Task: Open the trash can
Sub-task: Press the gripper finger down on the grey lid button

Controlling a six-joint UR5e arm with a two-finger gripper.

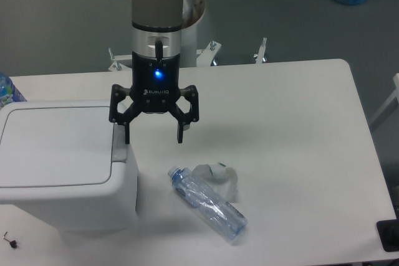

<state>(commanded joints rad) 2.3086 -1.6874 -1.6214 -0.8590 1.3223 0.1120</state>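
Observation:
The trash can (65, 166) is a big white boxy bin at the table's left front, its flat lid down. A grey push-button tab (120, 149) sits at the lid's right edge. My gripper (153, 136) hangs open just right of that edge, pointing down, nothing between its fingers. Its left fingertip (126, 136) is right above the top of the grey tab; whether it touches is unclear. The right fingertip (180, 135) hovers over bare table.
A clear plastic bottle (207, 202) lies on the table right of the bin, next to a crumpled white wrapper (218, 176). A blue bottle top (7, 89) shows at the far left edge. The white table (299, 129) stretches to the right.

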